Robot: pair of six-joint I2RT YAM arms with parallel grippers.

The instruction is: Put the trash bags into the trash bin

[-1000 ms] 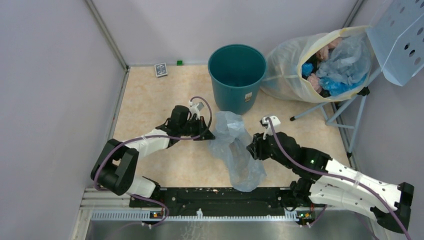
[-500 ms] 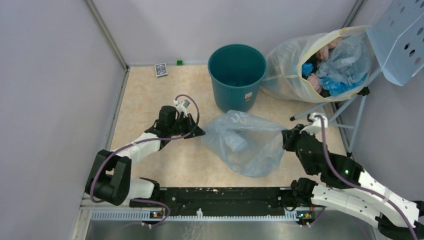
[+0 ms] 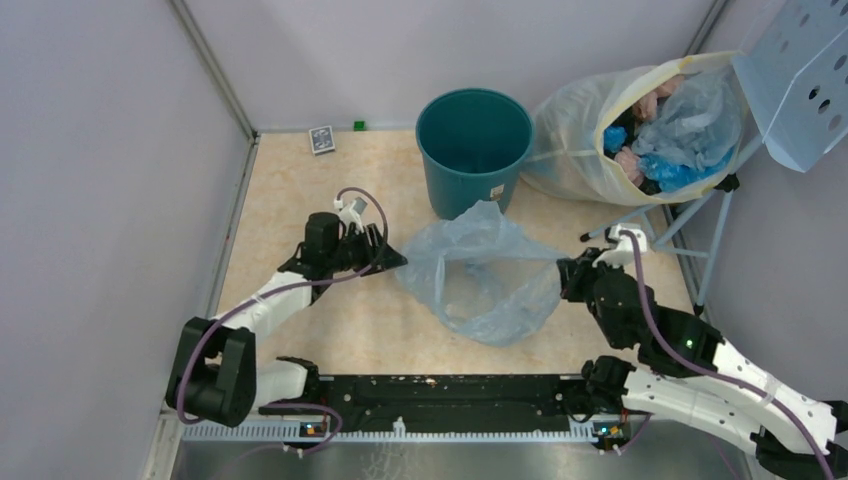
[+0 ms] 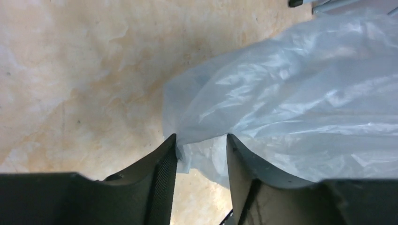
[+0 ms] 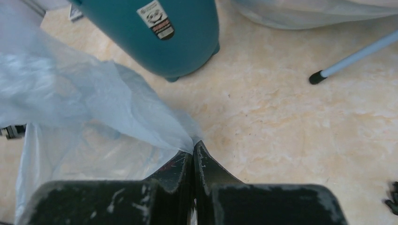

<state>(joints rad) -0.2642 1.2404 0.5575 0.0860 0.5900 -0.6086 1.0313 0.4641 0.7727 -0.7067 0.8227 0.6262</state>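
as the trash bag (image 3: 480, 275) is limp and slippery (nearly weightless), right gripper pinches one edge, with left gripper (image 4: 200, 144) open at the opposite edge

My top view hangs above and behind the arm bases (image 3: 285, 385), looking down over the whole surface (image 3: 290, 190). My left wrist view rides close behind the left claw (image 4: 202, 143), facing down at the trash bag (image 4: 305, 93). My right wrist view, equally close, looks past the right claw (image 5: 193, 150) to the trash bin (image 5: 187, 42). All three share the trash bag.
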